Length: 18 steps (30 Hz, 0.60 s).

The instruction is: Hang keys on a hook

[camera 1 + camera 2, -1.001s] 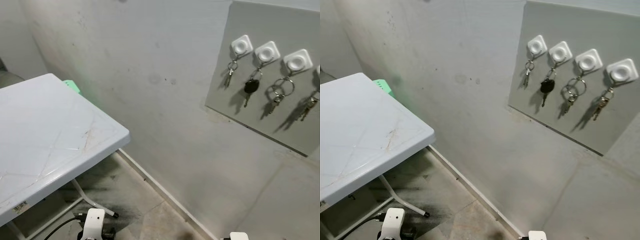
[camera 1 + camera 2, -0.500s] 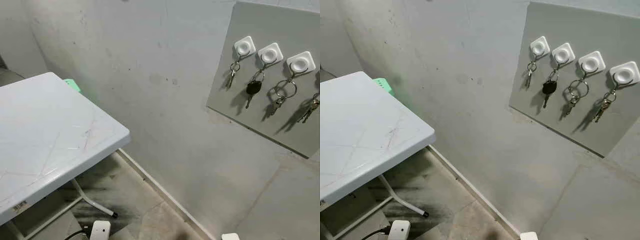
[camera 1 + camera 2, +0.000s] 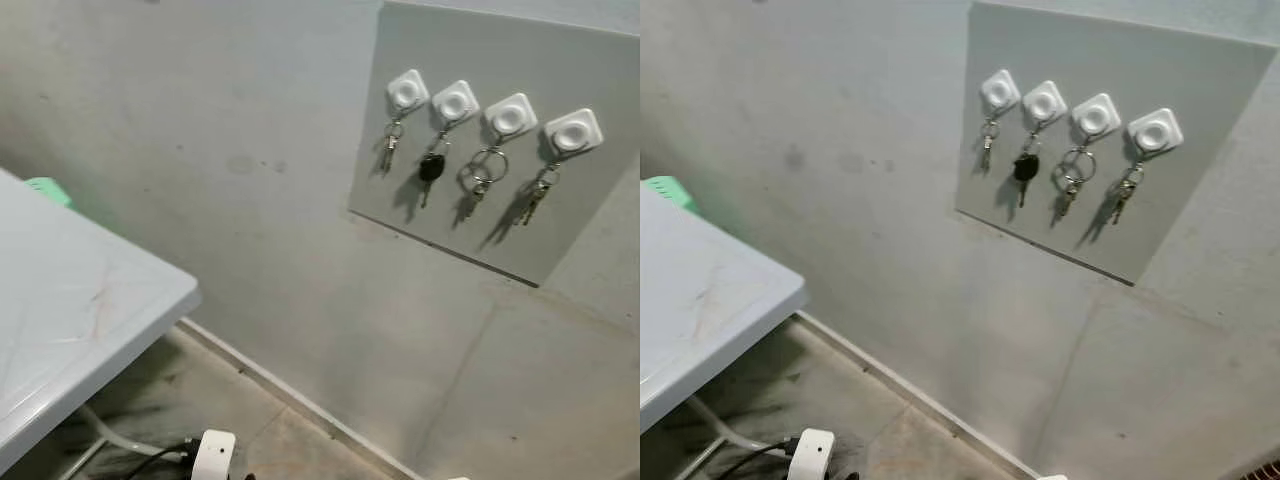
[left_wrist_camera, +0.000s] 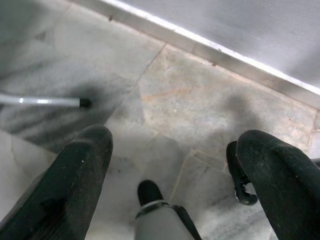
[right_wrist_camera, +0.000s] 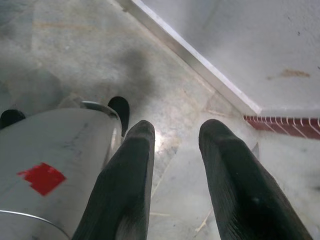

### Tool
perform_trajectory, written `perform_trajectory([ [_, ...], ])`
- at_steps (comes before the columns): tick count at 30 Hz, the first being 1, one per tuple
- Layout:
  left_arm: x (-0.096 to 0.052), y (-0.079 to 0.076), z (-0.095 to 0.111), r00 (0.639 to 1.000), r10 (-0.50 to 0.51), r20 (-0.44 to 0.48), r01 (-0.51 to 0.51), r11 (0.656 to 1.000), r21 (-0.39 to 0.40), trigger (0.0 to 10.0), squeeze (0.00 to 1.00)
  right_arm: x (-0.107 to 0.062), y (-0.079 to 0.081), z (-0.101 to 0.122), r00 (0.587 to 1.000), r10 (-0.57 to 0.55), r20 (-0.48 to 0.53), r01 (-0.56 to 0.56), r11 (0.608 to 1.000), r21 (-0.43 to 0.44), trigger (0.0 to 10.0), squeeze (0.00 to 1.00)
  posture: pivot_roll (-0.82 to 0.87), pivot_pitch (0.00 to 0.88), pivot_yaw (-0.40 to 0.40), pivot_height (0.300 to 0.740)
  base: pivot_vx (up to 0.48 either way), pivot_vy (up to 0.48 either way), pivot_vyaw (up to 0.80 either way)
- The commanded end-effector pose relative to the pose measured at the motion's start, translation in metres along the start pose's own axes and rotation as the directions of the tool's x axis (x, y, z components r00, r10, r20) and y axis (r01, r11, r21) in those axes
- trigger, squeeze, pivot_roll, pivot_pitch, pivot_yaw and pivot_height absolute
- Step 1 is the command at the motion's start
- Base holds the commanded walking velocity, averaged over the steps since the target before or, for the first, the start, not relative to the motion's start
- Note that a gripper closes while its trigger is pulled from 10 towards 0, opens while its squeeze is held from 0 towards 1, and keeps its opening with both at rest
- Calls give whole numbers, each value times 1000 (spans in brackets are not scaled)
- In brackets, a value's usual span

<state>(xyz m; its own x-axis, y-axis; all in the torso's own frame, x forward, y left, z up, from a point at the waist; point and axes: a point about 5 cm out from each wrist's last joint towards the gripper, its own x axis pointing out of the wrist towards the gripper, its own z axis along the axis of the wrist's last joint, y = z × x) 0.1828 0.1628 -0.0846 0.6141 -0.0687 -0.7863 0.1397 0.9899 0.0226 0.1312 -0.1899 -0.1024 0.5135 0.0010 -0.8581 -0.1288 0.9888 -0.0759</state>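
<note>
four key sets (image 3: 431,167) hang on white hooks (image 3: 455,102); both my arms hang low, left fingers (image 4: 75,185) and right fingers (image 5: 125,195) open, empty.

A plain home corner. At upper right, a grey board (image 3: 480,190) with four white hooks (image 3: 509,116) holds keys (image 3: 431,168). A white plastic table (image 3: 60,310) at lower left stands on a worn stone floor (image 3: 240,420).

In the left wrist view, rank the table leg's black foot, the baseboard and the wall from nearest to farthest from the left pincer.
From the open left pincer, above the floor:
1. Table leg's black foot, resting on the floor.
2. Baseboard, where floor meets wall.
3. Wall, rising behind the baseboard.
</note>
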Motion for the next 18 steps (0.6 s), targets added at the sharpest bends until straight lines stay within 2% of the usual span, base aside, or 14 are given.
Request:
perform_trajectory([
  [1,0,1,3,1000,-13,8,13,1000,23,10000,0,0,0,1,1000,2,-2,-2,1000,-4,10000,0,-1,0,-29,740,0,0,-775],
  [2,1,1,4,1000,-18,12,18,1000,10,10000,0,0,0,2,1000,2,-1,-2,1000,-4,10000,0,-1,0,-29,740,0,-390,-781],
  [3,1,1,4,1000,-16,5,16,999,44,10000,0,1,0,2,1000,2,0,-2,1000,-5,10000,0,-1,0,-28,740,0,-480,-781],
  [5,1,0,5,1000,-17,10,17,998,64,10000,0,1,0,3,1000,3,6,-3,1000,3,10000,0,0,0,-29,740,0,-480,-778],
  [7,1,-1,4,1000,-20,13,19,999,42,10000,0,1,0,3,1000,4,6,-4,1000,0,10000,0,-1,0,-29,740,0,-469,-781],
  [8,0,-1,1,1000,-15,7,15,1000,-10,10000,0,1,-1,4,1000,4,5,-4,1000,-4,10000,0,2,0,-33,740,0,0,-781],
  [9,0,-1,0,1000,-18,6,18,999,-29,10000,0,1,-1,4,1000,3,5,-3,1000,-5,10000,0,2,0,-33,740,0,0,-781],
  [14,-1,0,-7,1000,4,-25,-4,1000,-4,10000,0,1,-2,5,1000,2,7,-2,1000,-11,10000,0,3,0,-37,740,0,0,-780],
  [18,-2,1,-8,999,7,-32,-7,1000,-18,10000,0,1,-3,6,1000,2,8,-2,1000,-15,10000,0,6,0,-40,740,0,0,-781],
])
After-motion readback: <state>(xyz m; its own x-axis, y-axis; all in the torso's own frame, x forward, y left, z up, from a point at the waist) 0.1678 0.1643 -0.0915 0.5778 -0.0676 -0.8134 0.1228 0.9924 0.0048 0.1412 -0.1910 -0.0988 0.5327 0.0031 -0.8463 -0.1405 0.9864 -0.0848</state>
